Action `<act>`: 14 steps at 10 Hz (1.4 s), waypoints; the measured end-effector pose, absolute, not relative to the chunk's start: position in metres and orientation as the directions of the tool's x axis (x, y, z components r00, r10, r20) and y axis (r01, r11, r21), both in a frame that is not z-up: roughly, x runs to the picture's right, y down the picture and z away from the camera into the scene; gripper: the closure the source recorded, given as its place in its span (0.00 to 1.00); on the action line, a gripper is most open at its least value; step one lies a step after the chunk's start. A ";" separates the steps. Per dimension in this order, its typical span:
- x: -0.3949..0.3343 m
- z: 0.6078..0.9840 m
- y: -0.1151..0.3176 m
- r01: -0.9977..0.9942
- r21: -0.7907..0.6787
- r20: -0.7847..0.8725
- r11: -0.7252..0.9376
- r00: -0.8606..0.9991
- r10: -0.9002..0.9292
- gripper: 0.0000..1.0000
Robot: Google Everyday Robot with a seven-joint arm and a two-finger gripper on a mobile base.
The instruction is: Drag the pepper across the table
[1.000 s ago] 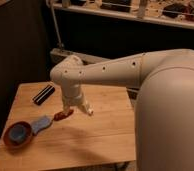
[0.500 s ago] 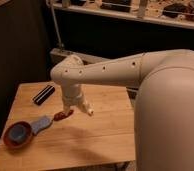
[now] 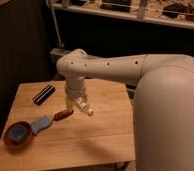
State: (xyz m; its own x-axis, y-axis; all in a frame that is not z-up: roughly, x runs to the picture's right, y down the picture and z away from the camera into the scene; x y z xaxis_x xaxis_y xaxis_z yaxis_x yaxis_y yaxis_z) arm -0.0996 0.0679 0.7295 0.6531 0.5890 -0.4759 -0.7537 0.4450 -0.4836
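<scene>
Pepper (image 3: 63, 114) | lies on tabletop (image 3: 105, 137) just beside hand (image 3: 85, 107), toward the bowl (image 3: 17, 134) | long axis seems to point at hand | hand spread, holding nothing

A dark wall (image 3: 20, 45) stands behind, with a pale shelf (image 3: 130, 15) running overhead.

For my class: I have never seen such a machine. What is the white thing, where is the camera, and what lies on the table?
The white shape is a robot arm. One camera took this; its mounting is unknown. The arm ends in a two-finger gripper, low over the wooden table. Just to its left in the picture lies a small dark red pepper; whether they touch is unclear. Further left: a blue-grey piece, a bowl and a black object. Nothing looks lifted.
</scene>
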 end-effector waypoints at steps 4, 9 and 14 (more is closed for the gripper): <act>-0.115 0.739 0.060 -0.427 -0.677 -0.259 0.600 0.901 0.349 0.35; -0.153 0.786 0.050 -0.149 -0.648 -0.068 0.747 0.988 0.138 0.35; -0.183 0.801 0.042 -0.291 -0.496 -0.014 0.818 0.945 0.327 0.35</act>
